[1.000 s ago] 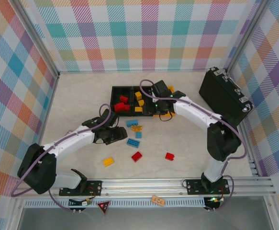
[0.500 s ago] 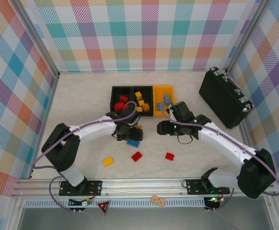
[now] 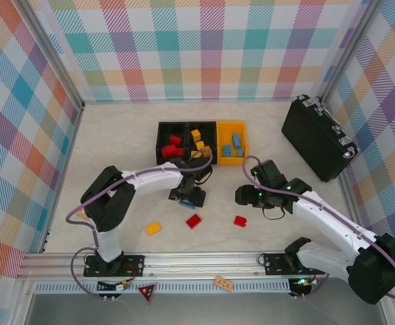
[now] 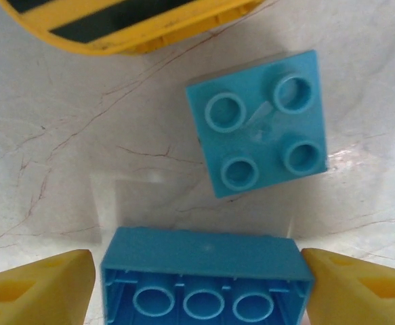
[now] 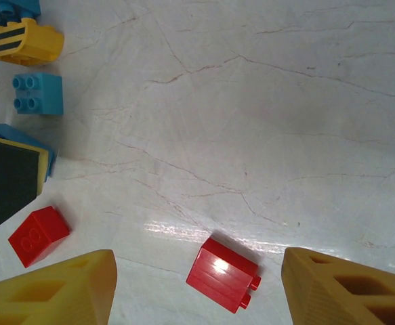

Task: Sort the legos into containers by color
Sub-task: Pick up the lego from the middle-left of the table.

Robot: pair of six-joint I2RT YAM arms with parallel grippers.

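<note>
While bins (image 3: 160,140) hold most legos (image 3: 236,141), L jaws flank a blue brick (image 4: 204,271), grip unclear; R jaws wide, empty; several loose.

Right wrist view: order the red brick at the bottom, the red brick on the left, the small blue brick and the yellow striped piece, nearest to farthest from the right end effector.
1. Red brick, bottom centre, between the fingers of the right end effector.
2. Other red brick, lower left.
3. Small blue brick, upper left.
4. Yellow striped piece, top left corner.
</note>
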